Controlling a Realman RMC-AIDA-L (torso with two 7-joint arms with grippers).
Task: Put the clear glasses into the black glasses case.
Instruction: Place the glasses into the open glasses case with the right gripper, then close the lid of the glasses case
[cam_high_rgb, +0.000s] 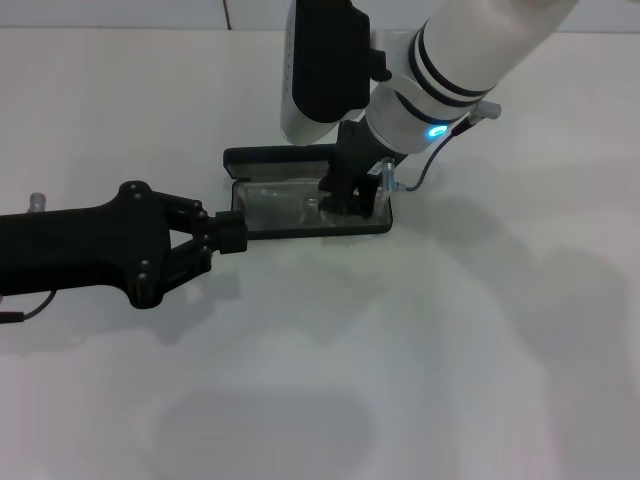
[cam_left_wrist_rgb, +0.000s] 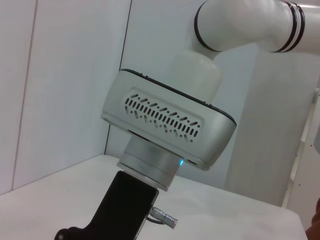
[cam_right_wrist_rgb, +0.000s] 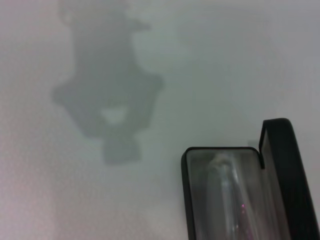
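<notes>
The black glasses case (cam_high_rgb: 385, 222) lies open in the middle of the white table, its lid (cam_high_rgb: 275, 157) folded back on the far side. Inside on the grey lining lie the clear glasses (cam_high_rgb: 278, 200). My right gripper (cam_high_rgb: 350, 200) reaches down from above into the right half of the case, over the glasses. My left gripper (cam_high_rgb: 236, 232) comes in from the left, shut in the air well above the table. The right wrist view shows the case (cam_right_wrist_rgb: 186, 200), its lid (cam_right_wrist_rgb: 286, 165) and the glasses (cam_right_wrist_rgb: 225, 200) lying inside it.
White table (cam_high_rgb: 400, 380) all round, with bare room in front and to the right. The right arm's white wrist (cam_left_wrist_rgb: 167, 125) fills the left wrist view. A thin cable (cam_high_rgb: 425, 170) hangs beside the right wrist, next to the case's right end.
</notes>
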